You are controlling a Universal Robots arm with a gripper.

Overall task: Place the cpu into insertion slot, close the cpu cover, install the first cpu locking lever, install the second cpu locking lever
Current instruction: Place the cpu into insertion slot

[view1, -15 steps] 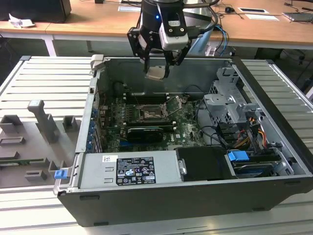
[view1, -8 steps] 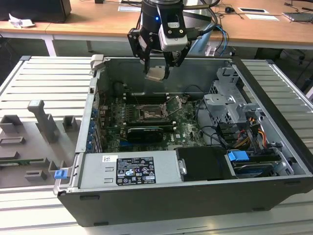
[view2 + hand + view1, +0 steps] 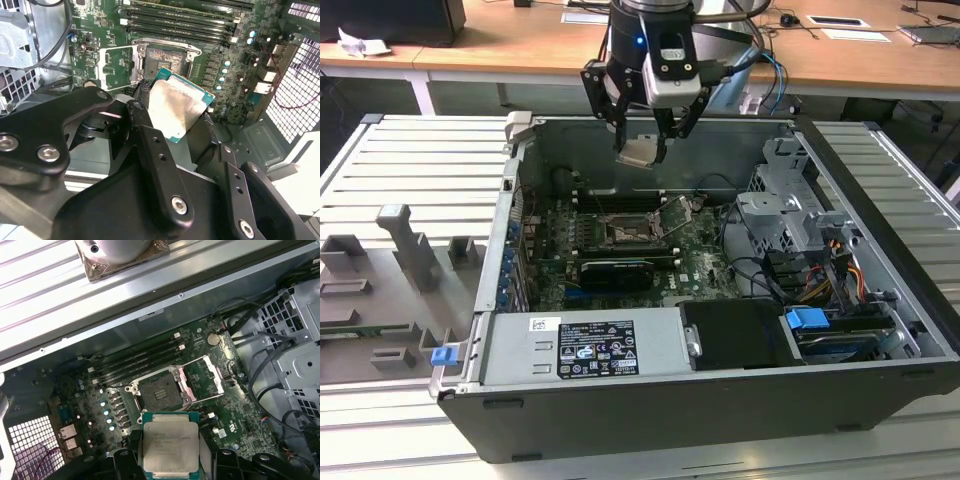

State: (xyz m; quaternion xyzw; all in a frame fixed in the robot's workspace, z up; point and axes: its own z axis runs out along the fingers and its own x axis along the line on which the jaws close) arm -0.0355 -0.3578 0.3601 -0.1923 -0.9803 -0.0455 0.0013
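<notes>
At the exterior view's left, a ribbed grey metal surface [image 3: 420, 150] carried grey block fixtures [image 3: 410, 250] and a small blue clip [image 3: 442, 354]. Far behind ran a wooden surface [image 3: 500, 45] with papers on it. The open computer case [image 3: 720, 420] lay on the ribbed surface. Its power supply [image 3: 655, 345] at the near side bore a black-and-white printed label [image 3: 585, 347].

Above the middle of the case the claw [image 3: 642, 143] hung clenched on the cpu [image 3: 638, 152], gripping it by two opposite edges. In the first wrist view the cpu [image 3: 170, 447] showed its silvery face with faint print. It was in the air, well apart from the insertion slot [image 3: 625, 230], which lay bare on the green board below. Just right of the slot the cpu cover [image 3: 676, 212] stood swung open.

At the exterior view's right sat a grey drive cage [image 3: 785, 215], coloured cables [image 3: 820, 285] and a blue tab [image 3: 807, 322].
</notes>
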